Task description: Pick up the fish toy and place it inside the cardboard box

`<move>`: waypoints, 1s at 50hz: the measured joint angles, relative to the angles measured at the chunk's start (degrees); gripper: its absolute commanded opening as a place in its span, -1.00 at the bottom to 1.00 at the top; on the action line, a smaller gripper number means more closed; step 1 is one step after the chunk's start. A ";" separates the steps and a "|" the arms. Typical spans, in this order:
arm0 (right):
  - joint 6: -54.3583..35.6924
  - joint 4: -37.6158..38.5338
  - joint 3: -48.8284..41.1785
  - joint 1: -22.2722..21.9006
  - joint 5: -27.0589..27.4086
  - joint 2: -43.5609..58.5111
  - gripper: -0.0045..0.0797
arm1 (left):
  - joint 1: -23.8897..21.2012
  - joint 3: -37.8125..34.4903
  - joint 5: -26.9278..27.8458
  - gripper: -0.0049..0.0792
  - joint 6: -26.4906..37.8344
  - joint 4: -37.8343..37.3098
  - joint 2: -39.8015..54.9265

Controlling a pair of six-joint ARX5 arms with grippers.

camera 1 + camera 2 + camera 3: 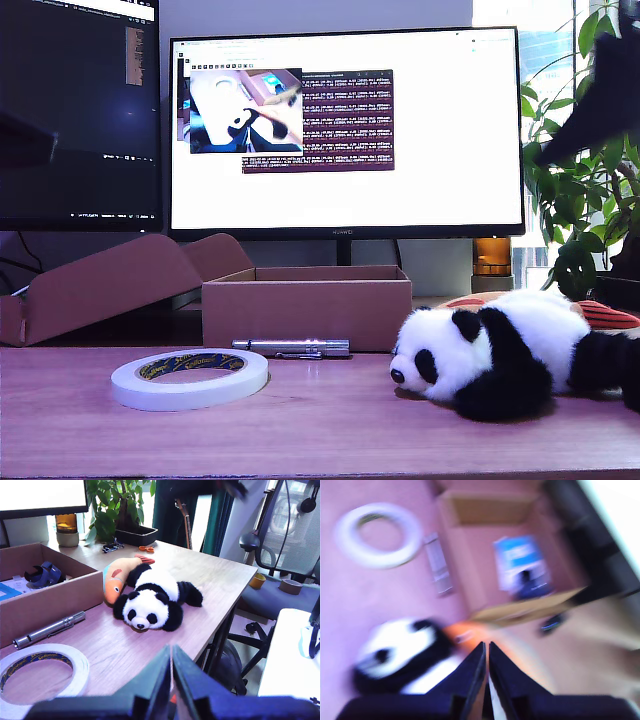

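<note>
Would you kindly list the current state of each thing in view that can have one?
fish toy: on the table, partly under the panda, outside the box.
cardboard box: open-topped, already holding some items.
panda plush: lying across the fish.
tape roll: flat on the table.
monitor: switched on.
my first gripper: shut, empty.
my second gripper: shut, empty.

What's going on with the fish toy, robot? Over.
Both hands shut, holding nothing. Fish toy on the desk beside the cardboard box, not picked up yet. Panda plush lies against it, partly covering it.
</note>
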 measured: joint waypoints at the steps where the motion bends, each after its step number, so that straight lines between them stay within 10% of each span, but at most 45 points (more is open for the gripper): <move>1: 0.00 -0.11 0.92 0.00 0.48 0.63 -0.92 | 0.00 0.00 0.00 -0.91 0.00 0.00 0.00; 38: -23.30 -15.02 21.11 0.00 8.63 24.11 -0.91 | 0.00 0.00 -0.50 -0.91 0.00 -0.17 0.00; 50: -23.30 -7.72 21.11 0.09 11.87 26.08 0.20 | 0.00 0.00 -1.81 -0.92 0.02 -0.50 0.00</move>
